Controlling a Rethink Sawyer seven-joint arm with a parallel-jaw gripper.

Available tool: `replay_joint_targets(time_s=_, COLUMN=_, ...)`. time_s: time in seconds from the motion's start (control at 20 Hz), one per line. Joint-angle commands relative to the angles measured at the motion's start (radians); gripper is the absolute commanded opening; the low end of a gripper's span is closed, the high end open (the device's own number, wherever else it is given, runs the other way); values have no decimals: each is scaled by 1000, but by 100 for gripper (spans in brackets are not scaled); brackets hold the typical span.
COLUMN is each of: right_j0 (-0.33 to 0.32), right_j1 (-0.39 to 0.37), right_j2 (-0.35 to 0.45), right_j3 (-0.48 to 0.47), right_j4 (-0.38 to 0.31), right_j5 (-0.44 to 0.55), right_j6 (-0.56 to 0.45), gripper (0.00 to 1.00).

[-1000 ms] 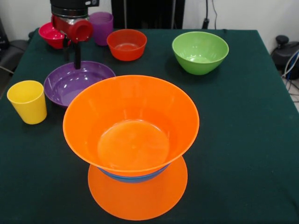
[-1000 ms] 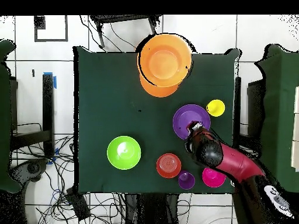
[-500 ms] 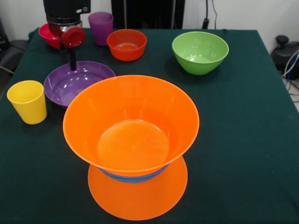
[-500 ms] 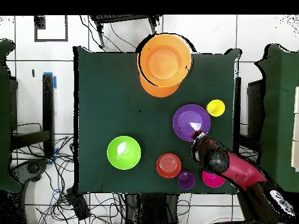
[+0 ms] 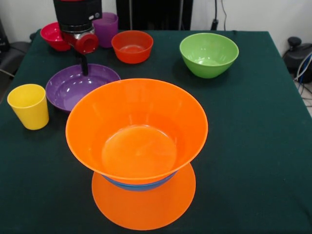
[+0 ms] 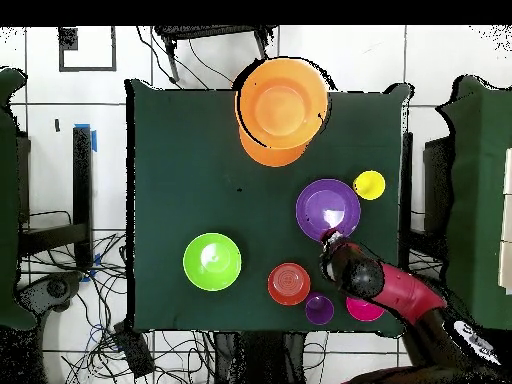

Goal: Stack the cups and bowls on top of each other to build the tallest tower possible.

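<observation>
The tower (image 5: pixel 136 129) stands at the front: an upright large orange bowl on a blue bowl (image 5: pixel 139 185), on an upturned large orange bowl (image 5: pixel 144 204). It also shows in the overhead view (image 6: pixel 282 105). The shallow purple bowl (image 5: pixel 78 90) (image 6: pixel 328 208) lies left of the tower, with the yellow cup (image 5: pixel 29 106) (image 6: pixel 369 184) beside it. My gripper (image 5: pixel 84 67) (image 6: pixel 328 240) hangs over the purple bowl's far rim and holds nothing that I can see. The purple cup (image 5: pixel 108 25), partly hidden by the arm, also shows in the overhead view (image 6: pixel 319 308). No teal bowl is in view.
The pink-red bowl (image 5: pixel 51 35) (image 6: pixel 365 310), orange-red bowl (image 5: pixel 132 46) (image 6: pixel 288 283) and green bowl (image 5: pixel 208 54) (image 6: pixel 212 262) stand along the far side of the dark green table (image 5: pixel 253 146). Cables lie on the floor around the table.
In the front view my gripper shifted a little left, then right along the purple bowl's far rim. In the overhead view it drew back from over the bowl to that rim. The bowls and cups have not moved.
</observation>
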Motion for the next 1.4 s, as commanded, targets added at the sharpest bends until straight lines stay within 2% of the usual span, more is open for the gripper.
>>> replay_joint_targets(time_s=0.05, right_j0=16, right_j1=44, right_j2=107, right_j3=-38, right_j4=-78, right_j5=3, right_j6=-28, gripper=0)
replay_joint_targets(time_s=0.45, right_j0=6, right_j1=-16, right_j2=125, right_j3=-1, right_j4=-62, right_j5=19, right_j6=-8, gripper=0)
replay_joint_targets(time_s=0.65, right_j0=-7, right_j1=-101, right_j2=159, right_j3=69, right_j4=-47, right_j5=39, right_j6=3, gripper=0)
replay_joint_targets(time_s=1.0, right_j0=-8, right_j1=-283, right_j2=203, right_j3=174, right_j4=15, right_j5=138, right_j6=16, gripper=0)
replay_joint_targets(time_s=1.4, right_j0=1, right_j1=-355, right_j2=235, right_j3=182, right_j4=62, right_j5=238, right_j6=7, gripper=0)
